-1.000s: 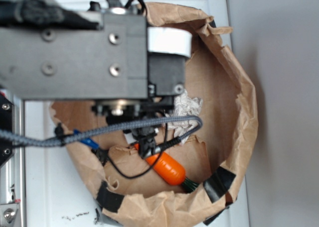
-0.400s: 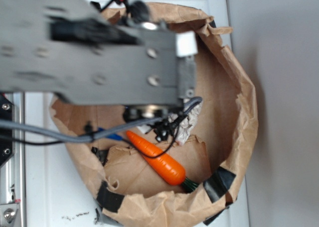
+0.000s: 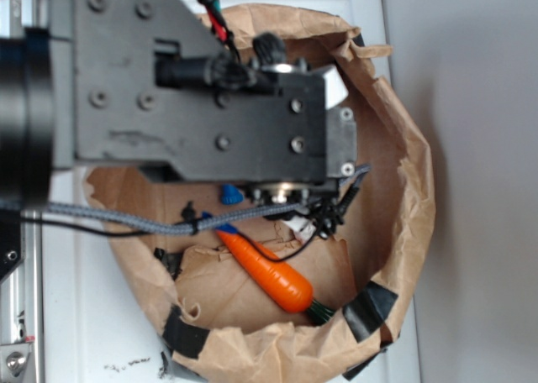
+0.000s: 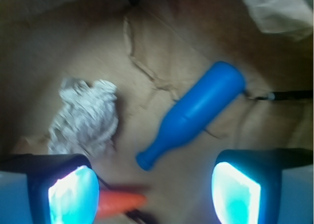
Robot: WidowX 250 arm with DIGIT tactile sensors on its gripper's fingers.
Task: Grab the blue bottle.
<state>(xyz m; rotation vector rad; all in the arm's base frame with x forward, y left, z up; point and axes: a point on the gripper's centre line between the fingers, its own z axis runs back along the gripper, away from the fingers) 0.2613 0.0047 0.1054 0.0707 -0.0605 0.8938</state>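
Approach is the step in hand: the gripper (image 4: 154, 194) hangs over the floor of the brown paper bag (image 3: 403, 148) with nothing between its fingers (image 4: 73, 194), which stand spread wide apart, released, one at the lower left of the wrist view and the other at the lower right. The blue bottle (image 4: 194, 113) lies flat on the paper ahead of the fingers, not touching either. Its mouth points back toward the gap between them, while its thick base angles away and toward the right-hand finger's side. So the bottle sits slanted across the line of the fingers, neither square to it nor along it.

Just beside the left-hand finger lies the tip of the orange carrot (image 4: 120, 204), and farther ahead on that same side sits a crumpled white wad (image 4: 86, 116), apart from the bottle. In the exterior view the arm hides most of the bottle (only a scrap of blue (image 3: 229, 195) shows under the wrist).

Judging from this, the next move calls for carrying the fingers forward until the bottle's body, not its thin neck, lies between them, probably with a turn of the wrist so they close across the cylinder. Then comes the descent and the squeeze. The carrot tip near the left-hand finger looks like the thing to keep out of the closing gap.
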